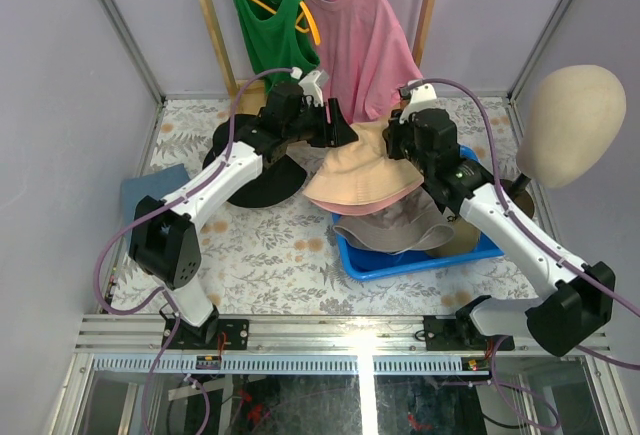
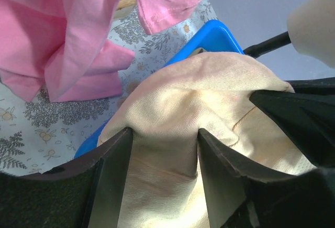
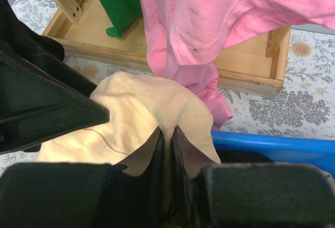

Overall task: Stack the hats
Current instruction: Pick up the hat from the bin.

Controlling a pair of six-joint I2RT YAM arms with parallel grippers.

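A beige bucket hat (image 1: 362, 180) hangs between both grippers over a grey-taupe hat (image 1: 400, 227) that lies in the blue bin (image 1: 372, 260). My right gripper (image 3: 167, 129) is shut on a pinched fold at the hat's far right edge, seen from above at the right gripper (image 1: 398, 141). The left gripper (image 2: 165, 131) stands open, its fingers apart with the beige hat's cloth (image 2: 209, 91) lying loose between them; from above, the left gripper (image 1: 340, 133) sits at the hat's back left. A black hat (image 1: 255, 180) lies on the table under the left arm.
A pink shirt (image 1: 355, 35) and a green shirt (image 1: 265, 25) hang on the wooden rack right behind the grippers. The cream mannequin head (image 1: 570, 125) stands at the right. A blue-grey cloth thing (image 1: 150, 187) lies at the table's left edge.
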